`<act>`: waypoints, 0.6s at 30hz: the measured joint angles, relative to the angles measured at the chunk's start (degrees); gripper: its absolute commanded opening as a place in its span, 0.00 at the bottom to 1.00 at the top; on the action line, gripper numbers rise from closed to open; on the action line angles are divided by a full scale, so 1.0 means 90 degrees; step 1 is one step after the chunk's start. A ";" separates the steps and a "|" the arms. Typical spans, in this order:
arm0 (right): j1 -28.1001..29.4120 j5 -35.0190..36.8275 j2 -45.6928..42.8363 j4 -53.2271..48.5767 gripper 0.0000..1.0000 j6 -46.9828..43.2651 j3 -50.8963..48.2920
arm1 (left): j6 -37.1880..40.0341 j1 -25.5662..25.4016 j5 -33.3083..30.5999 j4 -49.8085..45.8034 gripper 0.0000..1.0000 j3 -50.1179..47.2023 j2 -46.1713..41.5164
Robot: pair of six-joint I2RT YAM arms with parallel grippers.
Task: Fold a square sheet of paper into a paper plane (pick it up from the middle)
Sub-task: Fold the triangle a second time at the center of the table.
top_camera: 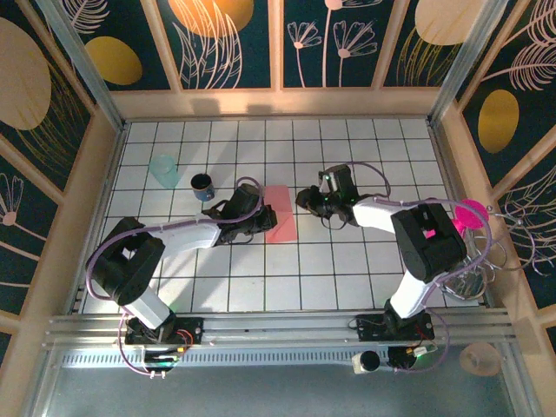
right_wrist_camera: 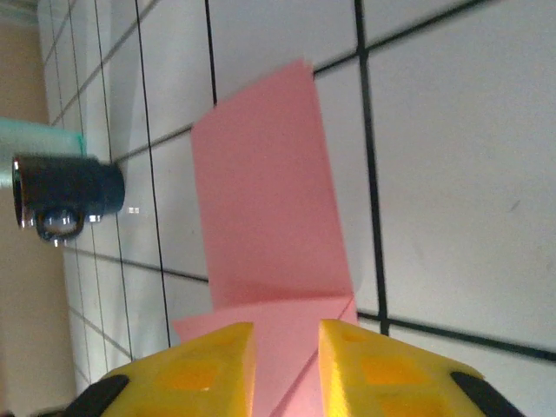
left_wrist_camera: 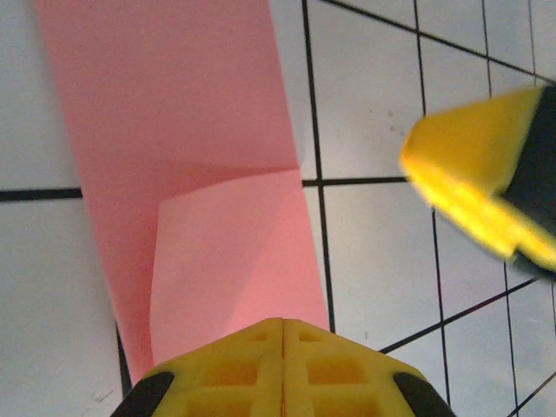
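Top external, white tiled table, floral walls, left end effector above paper, right end effector ajar.

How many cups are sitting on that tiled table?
2: a see-through teal cup at the back left, and a dark mug just to its right. None appears hidden.

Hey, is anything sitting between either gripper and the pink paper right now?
Nothing visible does. The square sheet of paper, partly folded, lies between them: the left gripper is shut at one end, the right gripper stands open over the other. The dark mug and teal cup stand off to the left.
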 measured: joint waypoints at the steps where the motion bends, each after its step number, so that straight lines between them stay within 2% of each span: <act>1: 0.0075 -0.0034 0.0000 0.0066 0.33 0.0107 -0.0087 | 0.0019 0.0012 -0.0019 0.0010 0.09 0.0019 0.0032; 4: 0.0270 -0.0066 0.0000 0.0153 0.37 0.0381 -0.0219 | 0.0039 0.0073 -0.0058 0.0032 0.09 0.0027 0.0168; 18: 0.0627 -0.0063 0.0172 0.0427 0.37 0.1183 -0.0231 | -0.0311 0.0418 0.0061 0.0614 0.09 -0.0393 0.0772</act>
